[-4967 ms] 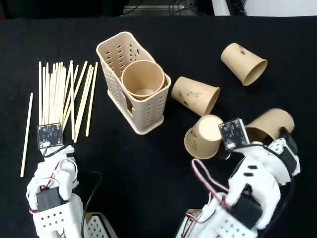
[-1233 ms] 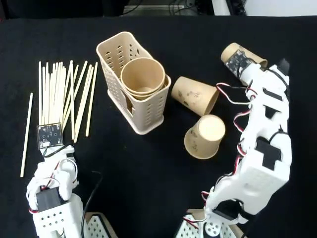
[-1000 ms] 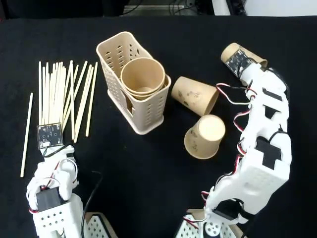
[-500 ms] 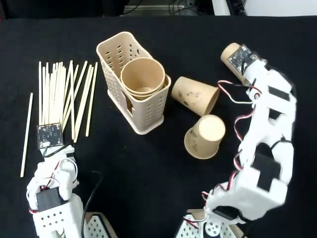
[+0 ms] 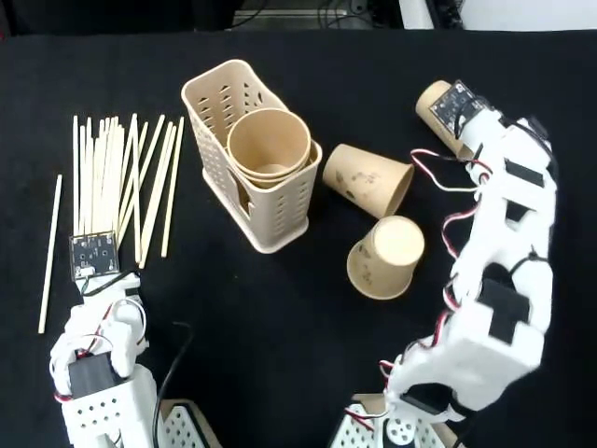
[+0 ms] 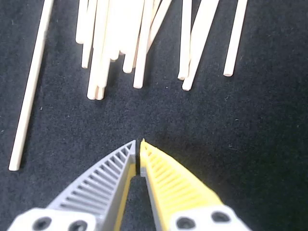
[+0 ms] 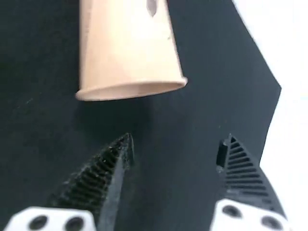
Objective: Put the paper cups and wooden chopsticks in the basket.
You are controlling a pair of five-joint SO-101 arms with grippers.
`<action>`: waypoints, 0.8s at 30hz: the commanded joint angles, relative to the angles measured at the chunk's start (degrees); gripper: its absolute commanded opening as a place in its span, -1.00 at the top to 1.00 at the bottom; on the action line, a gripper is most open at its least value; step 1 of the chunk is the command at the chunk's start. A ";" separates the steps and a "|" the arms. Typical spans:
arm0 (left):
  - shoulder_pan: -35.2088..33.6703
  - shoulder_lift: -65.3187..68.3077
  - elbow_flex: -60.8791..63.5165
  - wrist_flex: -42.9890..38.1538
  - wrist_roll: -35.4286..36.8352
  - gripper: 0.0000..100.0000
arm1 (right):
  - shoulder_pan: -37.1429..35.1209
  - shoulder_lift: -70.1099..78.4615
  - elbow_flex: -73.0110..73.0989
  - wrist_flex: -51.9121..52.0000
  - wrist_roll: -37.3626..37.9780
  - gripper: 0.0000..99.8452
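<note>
While your right gripper (image 7: 176, 140) sits spread wide open just off the rim of a tan paper cup (image 7: 127, 48) lying on its side, your left gripper (image 6: 139, 143) is pinched closed on nothing, near the ends of the pale wooden chopsticks (image 6: 142, 48) fanned on the black tabletop (image 5: 280, 327). Two stacked cups (image 5: 269, 145) stand in the beige perforated plastic basket (image 5: 219, 98); two more loose cups (image 5: 367, 179) lie beside it.

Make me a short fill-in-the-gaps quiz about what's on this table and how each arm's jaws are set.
Outside the basket, ____ paper cups sit on the table.
The left arm's jaws, just short of the chopsticks, are ____.
The right arm's jaws, facing the rim of a lying cup, are ____.
Missing words: three; shut; open.
</note>
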 commanded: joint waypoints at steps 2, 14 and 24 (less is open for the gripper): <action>-0.40 -0.09 1.01 0.18 0.00 0.94 | -1.93 6.73 -7.08 -7.74 0.62 0.40; -0.40 -0.09 1.01 0.18 0.00 0.94 | -2.29 9.19 -9.63 -6.68 0.62 0.97; -0.40 -0.09 1.01 0.18 0.00 0.94 | 0.88 -5.32 -8.13 12.48 0.09 0.98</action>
